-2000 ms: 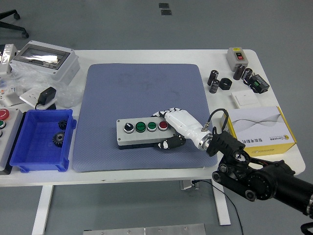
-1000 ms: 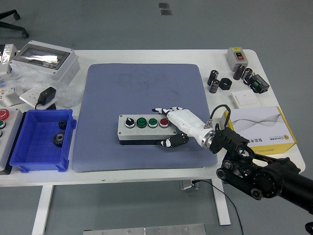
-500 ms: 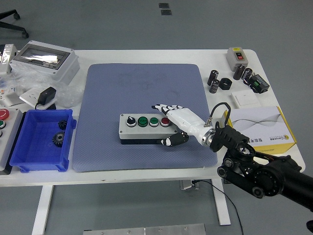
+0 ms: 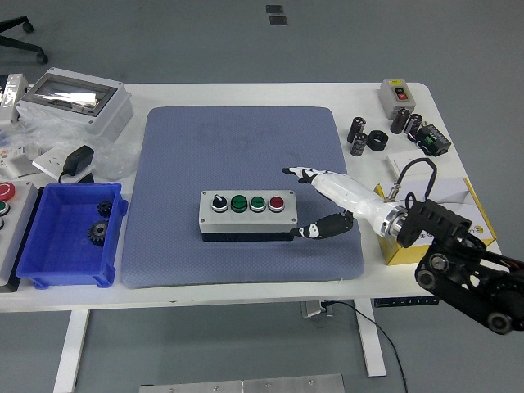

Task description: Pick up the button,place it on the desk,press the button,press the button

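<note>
The button box (image 4: pixel 246 211) is a grey box with a black knob, two green buttons and one red button (image 4: pixel 277 203) in a row. It lies flat on the blue-grey mat (image 4: pixel 241 147), near its middle. My right hand (image 4: pixel 315 201) is white with black fingertips and hangs just right of the box, clear of it. Its fingers (image 4: pixel 299 173) are spread, the thumb (image 4: pixel 315 230) low near the box's right end. It holds nothing. My left arm is out of view.
A blue bin (image 4: pixel 70 237) with black gears stands at the left. A grey enclosure (image 4: pixel 74 100) and a black adapter (image 4: pixel 78 160) lie at the back left. A yellow and white carton (image 4: pixel 434 209) sits under my right forearm. Small parts (image 4: pixel 397 131) lie at the back right.
My right hand let go of the button box and drew back to the right with its fingers spread. The box shifted slightly right earlier and now rests on the mat.
</note>
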